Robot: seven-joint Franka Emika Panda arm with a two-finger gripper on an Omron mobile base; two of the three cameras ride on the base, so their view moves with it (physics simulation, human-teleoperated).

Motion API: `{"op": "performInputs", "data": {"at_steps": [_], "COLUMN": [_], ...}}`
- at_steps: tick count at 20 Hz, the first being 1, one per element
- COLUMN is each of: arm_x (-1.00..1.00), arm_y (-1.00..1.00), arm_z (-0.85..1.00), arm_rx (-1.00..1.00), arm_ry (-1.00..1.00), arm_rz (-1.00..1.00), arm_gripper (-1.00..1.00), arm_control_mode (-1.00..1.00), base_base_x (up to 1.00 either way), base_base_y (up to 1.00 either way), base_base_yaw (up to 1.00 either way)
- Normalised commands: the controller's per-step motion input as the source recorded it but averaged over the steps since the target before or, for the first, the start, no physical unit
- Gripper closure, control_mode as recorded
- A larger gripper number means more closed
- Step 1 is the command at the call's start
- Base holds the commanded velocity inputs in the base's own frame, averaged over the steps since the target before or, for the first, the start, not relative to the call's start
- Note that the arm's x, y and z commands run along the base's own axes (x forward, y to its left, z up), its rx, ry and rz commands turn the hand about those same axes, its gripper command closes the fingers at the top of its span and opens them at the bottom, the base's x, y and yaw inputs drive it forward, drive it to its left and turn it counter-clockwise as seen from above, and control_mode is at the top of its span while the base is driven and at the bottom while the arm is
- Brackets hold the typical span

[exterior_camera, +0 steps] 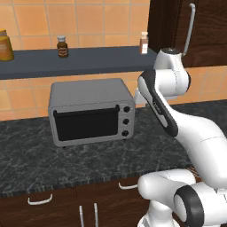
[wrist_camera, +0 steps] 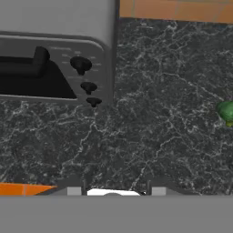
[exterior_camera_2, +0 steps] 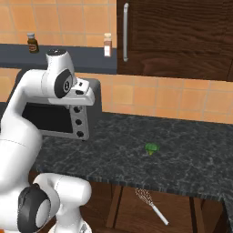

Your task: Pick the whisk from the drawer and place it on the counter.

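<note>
The whisk (exterior_camera_2: 152, 207) lies in the open drawer (exterior_camera_2: 129, 214) below the counter's front edge, wire head toward the back left and white handle toward the front right. The dark speckled counter (exterior_camera_2: 182, 150) runs above it. My gripper (wrist_camera: 116, 190) hovers over the counter (wrist_camera: 150, 118) in front of the toaster oven's knobs. Its fingertips (wrist_camera: 73, 189) stand wide apart with nothing between them. The gripper is well above and to the left of the whisk.
A grey toaster oven (exterior_camera: 91, 111) stands on the counter at the left. A small green round object (exterior_camera_2: 151, 148) lies on the stone right of it. Above, a blue-grey shelf (exterior_camera: 75, 60) holds bottles, and a dark wall cabinet (exterior_camera_2: 177, 36) hangs at the right.
</note>
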Motion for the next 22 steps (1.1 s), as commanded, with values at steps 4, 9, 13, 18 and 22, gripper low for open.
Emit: {"op": "performInputs", "data": {"at_steps": [4, 9, 13, 18, 22], "arm_x": [-0.44, -0.89, -0.52, -0.16, 0.0], "arm_y": [-0.08, -0.26, -0.34, -0.11, 0.0], "arm_z": [-0.08, -0.45, -0.42, -0.12, 0.0], "arm_rx": [0.0, 0.0, 0.0, 0.01, 0.0], "arm_ry": [0.01, 0.01, 0.13, 0.01, 0.0], "arm_rz": [0.0, 0.0, 0.0, 0.0, 0.0], "arm_gripper": [-1.0, -1.0, -1.0, -1.0, -1.0], "arm_control_mode": [-1.0, -1.0, -1.0, 1.0, 1.0], "base_base_x": [0.0, 0.0, 0.0, -0.45, -0.88], "base_base_y": [0.0, 0.0, 0.0, 0.0, 0.33], "base_base_yaw": [0.0, 0.0, 0.0, -0.22, -0.76]}}
